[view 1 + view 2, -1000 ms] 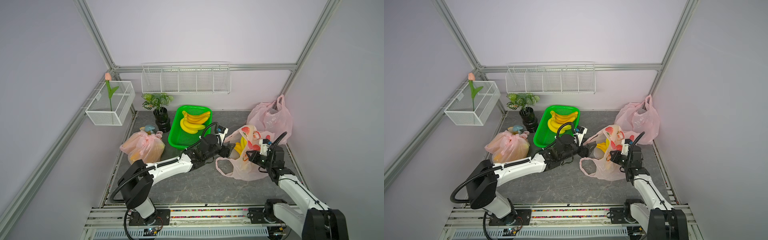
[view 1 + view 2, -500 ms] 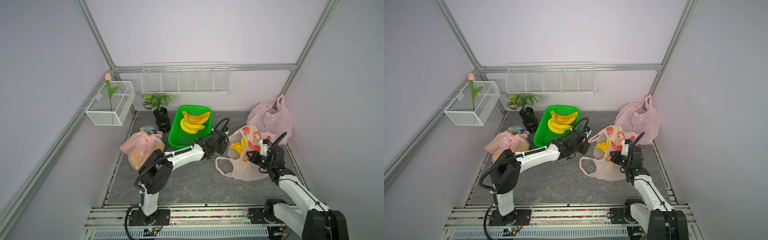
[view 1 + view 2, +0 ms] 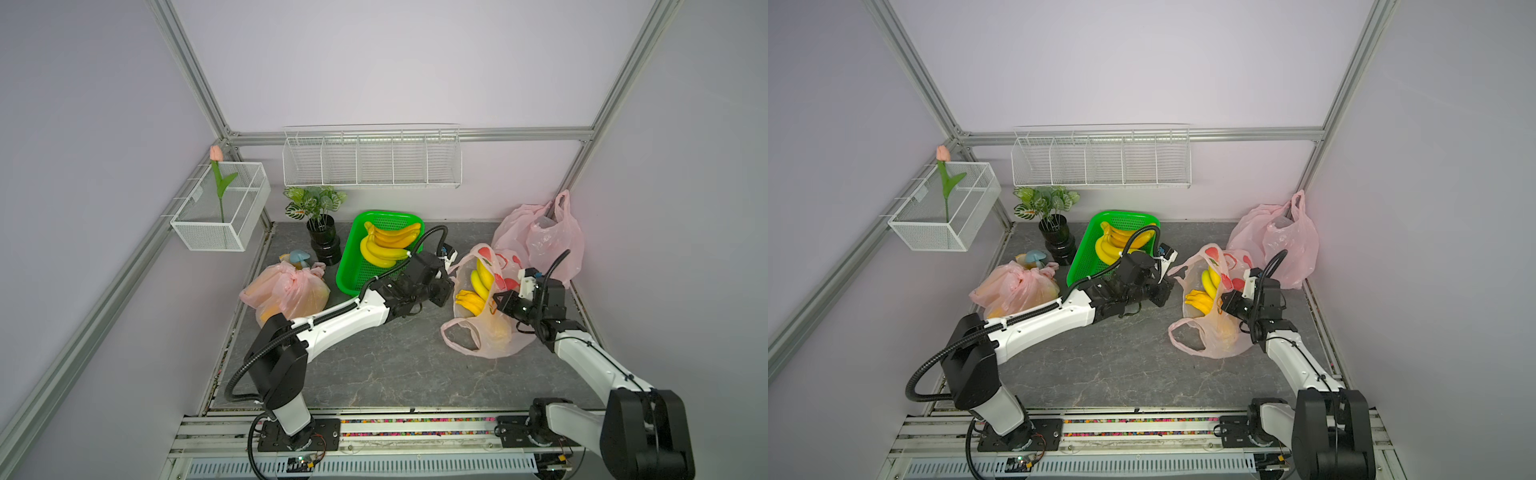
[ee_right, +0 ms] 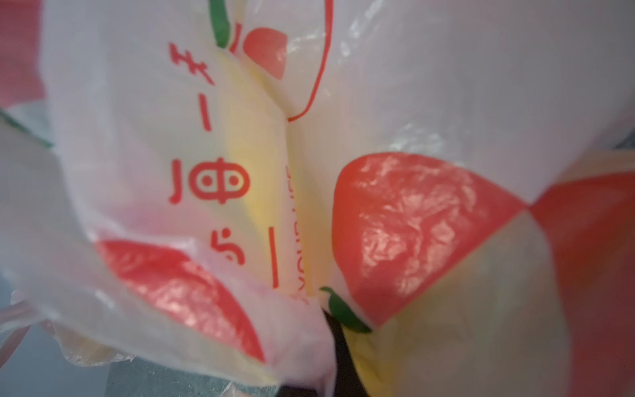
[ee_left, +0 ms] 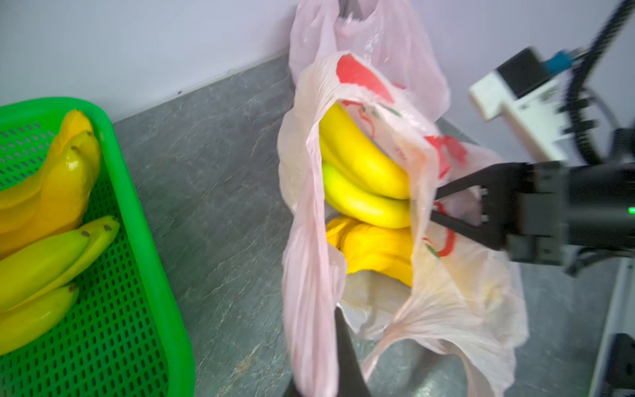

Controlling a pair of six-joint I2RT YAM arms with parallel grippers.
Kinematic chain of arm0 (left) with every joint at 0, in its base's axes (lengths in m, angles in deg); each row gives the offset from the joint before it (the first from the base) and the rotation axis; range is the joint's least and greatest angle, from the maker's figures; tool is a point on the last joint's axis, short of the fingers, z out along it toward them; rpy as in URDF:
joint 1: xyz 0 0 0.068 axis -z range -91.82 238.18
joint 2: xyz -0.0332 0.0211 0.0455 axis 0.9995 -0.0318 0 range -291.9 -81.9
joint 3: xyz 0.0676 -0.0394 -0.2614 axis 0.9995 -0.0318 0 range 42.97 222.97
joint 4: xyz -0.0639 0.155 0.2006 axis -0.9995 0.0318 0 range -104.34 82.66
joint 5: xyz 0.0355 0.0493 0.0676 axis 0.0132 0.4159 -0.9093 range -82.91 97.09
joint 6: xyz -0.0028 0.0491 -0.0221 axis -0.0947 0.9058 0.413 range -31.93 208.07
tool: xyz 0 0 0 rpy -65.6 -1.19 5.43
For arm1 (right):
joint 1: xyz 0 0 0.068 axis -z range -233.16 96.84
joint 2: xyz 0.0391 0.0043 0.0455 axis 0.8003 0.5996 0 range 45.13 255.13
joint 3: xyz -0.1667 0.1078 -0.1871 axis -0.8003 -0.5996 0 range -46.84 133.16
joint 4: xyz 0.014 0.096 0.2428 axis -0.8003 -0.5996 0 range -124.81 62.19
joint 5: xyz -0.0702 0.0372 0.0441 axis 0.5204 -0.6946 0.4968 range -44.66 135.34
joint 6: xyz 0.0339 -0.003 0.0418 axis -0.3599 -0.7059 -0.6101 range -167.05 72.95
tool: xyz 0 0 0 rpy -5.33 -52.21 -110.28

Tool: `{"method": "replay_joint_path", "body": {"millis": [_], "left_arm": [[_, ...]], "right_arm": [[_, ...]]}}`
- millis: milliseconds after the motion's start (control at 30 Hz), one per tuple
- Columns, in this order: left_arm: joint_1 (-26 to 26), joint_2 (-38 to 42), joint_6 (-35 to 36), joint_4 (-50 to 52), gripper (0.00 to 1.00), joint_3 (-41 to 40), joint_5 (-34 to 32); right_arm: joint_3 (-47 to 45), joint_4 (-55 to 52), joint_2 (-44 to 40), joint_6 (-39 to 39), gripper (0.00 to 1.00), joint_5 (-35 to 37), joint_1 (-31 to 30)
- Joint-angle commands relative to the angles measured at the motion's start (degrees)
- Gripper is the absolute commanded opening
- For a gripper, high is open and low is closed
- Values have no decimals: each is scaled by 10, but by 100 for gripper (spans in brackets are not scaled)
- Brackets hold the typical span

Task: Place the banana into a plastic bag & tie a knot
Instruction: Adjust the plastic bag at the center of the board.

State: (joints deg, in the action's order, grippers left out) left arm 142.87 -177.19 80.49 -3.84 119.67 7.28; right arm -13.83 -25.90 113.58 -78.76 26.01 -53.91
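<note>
Clamped on the bag from two sides. Pinched tight with the left gripper on the rim nearest the basket: in the left wrist view, a gathered strip of pink film running down between dark fingers. Pinched tight likewise with the right gripper on the opposite rim, thin fingertips meeting on the printed film just beside the fruit. In the right wrist view, little beyond blurred bag wall with red print, close against the lens, plus a dark finger at the frame's edge. Inside the bag, bananas: a yellow bunch leaning on a more orange one, both visible through the gaping mouth in both top views. Mouth stretched open between the two grips, handles untied. On the table, the bag's bottom, with one loop handle lying flat toward the front rail. In the basket, two more bunches, just behind the left wrist. Behind the bag, against the right wall, a second bag, pink and slumped. At the table's left edge, a knotted bag with yellow showing through, near a potted plant by the rear wall.
</note>
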Motion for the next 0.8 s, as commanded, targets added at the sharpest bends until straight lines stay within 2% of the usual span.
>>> {"method": "replay_joint_path", "body": {"millis": [0,133,233,300,367,533,633,767], "left_arm": [[1,20,-23,-22,0,15,63],[1,28,-45,-31,0,38,83],[0,33,-62,-40,0,52,48],[-2,31,-62,-31,0,67,26],[-4,26,-63,-16,0,82,3],[-8,13,-70,3,0,92,-18],[-10,18,-79,-9,0,78,-28],[-13,23,-84,-13,0,69,-29]], "right_arm": [[44,4,33,-5,7,27,-15],[112,-14,100,-3,7,50,-40],[157,-19,141,1,7,54,-44],[188,-36,151,13,12,51,-43],[207,-58,144,29,24,43,-44],[244,-184,67,118,69,85,-78],[241,-246,17,160,81,117,-103],[229,-304,-40,200,86,149,-139]]}}
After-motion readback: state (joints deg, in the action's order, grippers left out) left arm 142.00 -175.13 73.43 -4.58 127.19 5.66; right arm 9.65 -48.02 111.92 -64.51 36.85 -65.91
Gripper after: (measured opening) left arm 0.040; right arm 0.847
